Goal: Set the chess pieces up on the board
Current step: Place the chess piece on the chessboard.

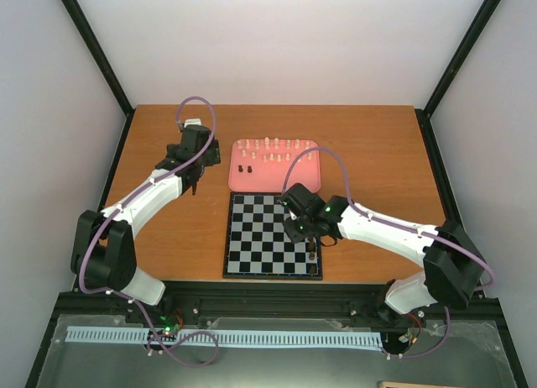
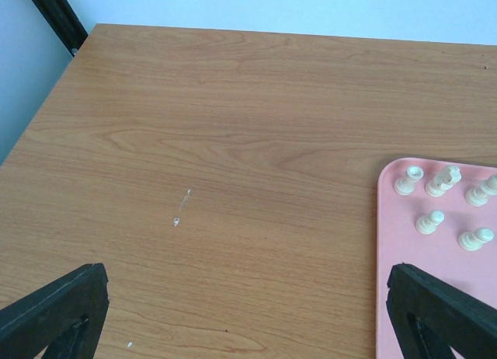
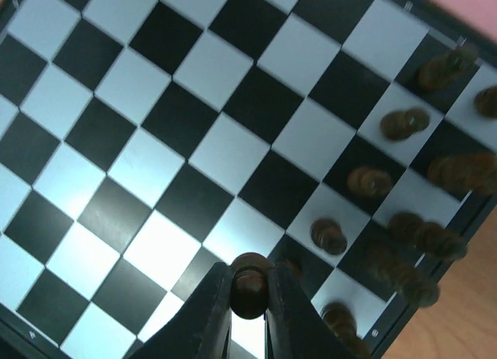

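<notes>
1. The right gripper (image 3: 250, 291) is closed narrowly on a dark piece (image 3: 250, 272). It holds the piece low over the board (image 3: 194, 141), right of its middle.
2. Just beside the held piece, more dark pieces (image 3: 366, 180) stand on squares along the board's right edge. They are blurred in the wrist view.
3. The rest of the board's squares are bare.
4. The left gripper (image 2: 248, 316) is spread wide with nothing between its fingers. It hangs above the wooden table (image 2: 233, 141), just left of the pink tray (image 2: 396, 242).
5. The tray lies just beyond the board's far edge. Cream pieces (image 1: 273, 144) stand upright on it, with two dark figures (image 1: 244, 166) near its left side.
</notes>
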You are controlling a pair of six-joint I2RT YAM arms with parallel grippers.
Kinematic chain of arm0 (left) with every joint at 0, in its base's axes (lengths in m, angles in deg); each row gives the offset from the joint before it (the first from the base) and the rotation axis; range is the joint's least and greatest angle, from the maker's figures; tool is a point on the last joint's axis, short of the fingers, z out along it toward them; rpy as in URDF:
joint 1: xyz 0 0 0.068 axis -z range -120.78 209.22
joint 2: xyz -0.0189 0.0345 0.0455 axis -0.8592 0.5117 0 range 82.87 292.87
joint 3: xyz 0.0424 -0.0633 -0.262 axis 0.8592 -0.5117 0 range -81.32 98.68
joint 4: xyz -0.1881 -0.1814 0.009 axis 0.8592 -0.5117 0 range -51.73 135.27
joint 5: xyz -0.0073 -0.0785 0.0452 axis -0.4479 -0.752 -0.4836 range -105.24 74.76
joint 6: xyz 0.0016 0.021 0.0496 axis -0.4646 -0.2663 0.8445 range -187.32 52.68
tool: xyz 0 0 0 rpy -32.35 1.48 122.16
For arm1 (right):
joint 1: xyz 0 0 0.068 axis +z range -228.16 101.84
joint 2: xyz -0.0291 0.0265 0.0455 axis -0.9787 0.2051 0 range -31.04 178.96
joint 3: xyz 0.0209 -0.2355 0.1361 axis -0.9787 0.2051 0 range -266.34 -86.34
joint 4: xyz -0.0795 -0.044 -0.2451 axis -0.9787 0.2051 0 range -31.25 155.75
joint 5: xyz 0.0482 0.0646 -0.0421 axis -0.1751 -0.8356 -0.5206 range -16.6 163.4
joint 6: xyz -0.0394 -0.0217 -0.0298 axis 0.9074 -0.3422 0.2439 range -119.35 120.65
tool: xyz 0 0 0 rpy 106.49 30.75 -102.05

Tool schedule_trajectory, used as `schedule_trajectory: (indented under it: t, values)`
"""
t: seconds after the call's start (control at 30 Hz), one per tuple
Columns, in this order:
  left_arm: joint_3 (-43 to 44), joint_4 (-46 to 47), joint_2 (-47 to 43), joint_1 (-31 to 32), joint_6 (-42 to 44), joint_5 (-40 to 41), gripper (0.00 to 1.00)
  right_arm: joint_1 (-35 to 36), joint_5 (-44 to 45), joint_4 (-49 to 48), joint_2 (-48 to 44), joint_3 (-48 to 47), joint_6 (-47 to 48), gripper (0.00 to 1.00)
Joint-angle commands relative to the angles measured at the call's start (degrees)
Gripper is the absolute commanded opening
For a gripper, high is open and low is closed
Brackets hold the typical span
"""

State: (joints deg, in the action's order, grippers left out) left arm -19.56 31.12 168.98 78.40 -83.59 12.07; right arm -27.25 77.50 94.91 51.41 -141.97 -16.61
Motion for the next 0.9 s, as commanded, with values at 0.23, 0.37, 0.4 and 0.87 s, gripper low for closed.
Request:
schedule_trajectory:
  t: [0.23, 0.37, 0.4, 0.87]
  values:
    - [1.9, 0.5, 0.5, -0.1, 0.3, 0.6, 1.0, 4.7, -0.3, -0.1, -1.1, 5.0, -5.4, 0.12]
    - [2.1, 0.4, 1.1, -0.1, 0.4, 0.6, 1.0, 6.1, 0.0, 0.9, -1.3, 5.4, -6.5, 0.12]
    - [2.2, 0.4, 1.2, -0.1, 0.4, 0.6, 1.0, 6.3, 0.1, 1.1, -1.3, 5.5, -6.8, 0.12]
    - [1.8, 0.5, 0.4, -0.1, 0.3, 0.5, 1.0, 6.7, 3.5, 3.3, -0.4, 7.2, -9.5, 0.13]
